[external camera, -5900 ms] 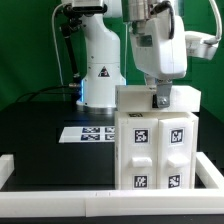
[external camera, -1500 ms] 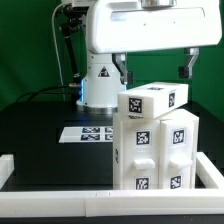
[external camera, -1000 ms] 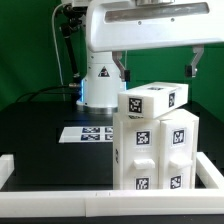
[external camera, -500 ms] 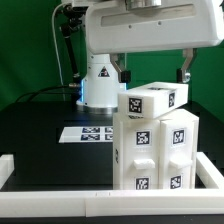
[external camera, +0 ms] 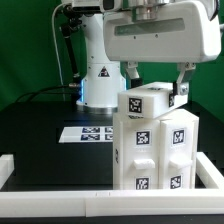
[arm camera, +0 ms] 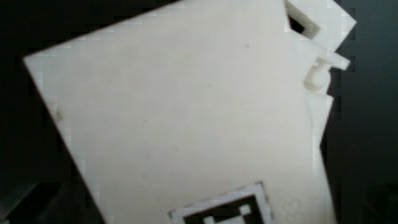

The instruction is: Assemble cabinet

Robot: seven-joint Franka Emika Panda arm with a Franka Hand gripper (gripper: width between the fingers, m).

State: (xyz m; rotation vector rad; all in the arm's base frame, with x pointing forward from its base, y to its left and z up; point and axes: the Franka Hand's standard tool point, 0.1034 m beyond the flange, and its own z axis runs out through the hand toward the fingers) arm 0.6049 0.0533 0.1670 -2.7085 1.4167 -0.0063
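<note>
The white cabinet (external camera: 155,150) stands upright at the exterior view's right, with tagged drawer blocks on its front. A white tagged top piece (external camera: 153,99) lies slightly tilted on it. My gripper (external camera: 157,84) hangs just above that piece, open. One finger (external camera: 133,74) is behind the piece's left part and the other finger (external camera: 181,90) is at its right end. I cannot tell whether they touch it. The wrist view is filled by the white top piece (arm camera: 178,120) with a tag (arm camera: 231,208) near one edge. The fingers show dimly at the bottom corners there.
The marker board (external camera: 88,133) lies flat on the black table, left of the cabinet. A white rail (external camera: 60,198) runs along the table's front and sides. The arm's base (external camera: 100,70) stands at the back, with cables beside it.
The wrist has risen slightly and its fingers now reach the top piece's level. The cabinet and top piece have not moved in the last second.
</note>
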